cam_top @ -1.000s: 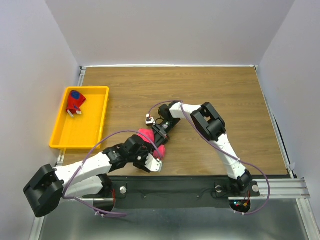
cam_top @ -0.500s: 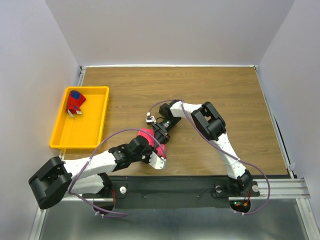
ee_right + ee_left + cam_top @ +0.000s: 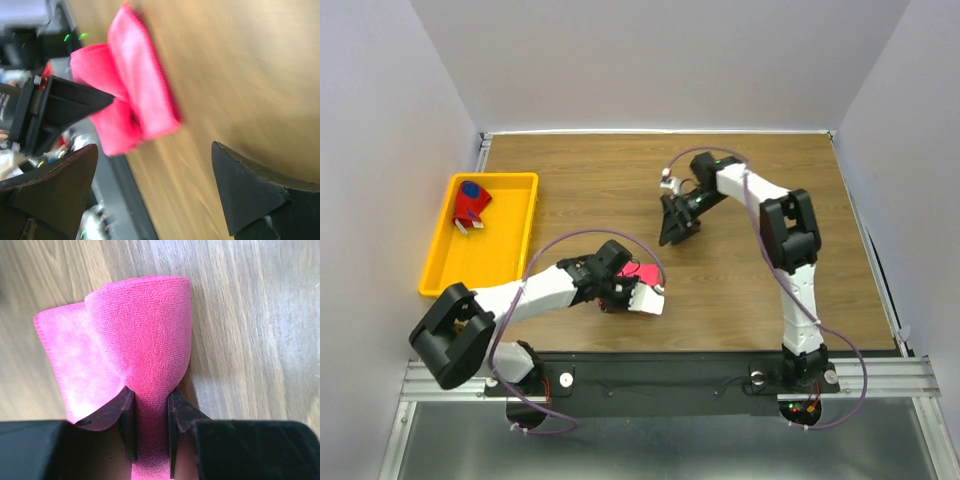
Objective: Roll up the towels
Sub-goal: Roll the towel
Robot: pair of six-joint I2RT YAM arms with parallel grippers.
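Observation:
The plain pink-red towel (image 3: 145,335) lies as a loose roll on the wooden table (image 3: 770,290), near the front edge. My left gripper (image 3: 150,392) is shut on its near end, with cloth pinched between both fingers. From above, only a bit of this towel (image 3: 646,272) shows beside the left gripper (image 3: 632,284). My right gripper (image 3: 672,226) hangs open over mid-table, apart from the towel. In the right wrist view that gripper (image 3: 154,150) is wide open and empty, with the pink towel (image 3: 137,100) beyond it. The patterned red and navy towel (image 3: 470,204) sits rolled in the tray.
The yellow tray (image 3: 485,179) stands at the left edge of the table. Grey walls close in the table on three sides. The arm bases and a metal rail (image 3: 880,375) run along the near edge.
My right gripper has let go of the pink towel, opened wide and drawn back toward mid-table. My left gripper has shut on the towel and shifted a little right.

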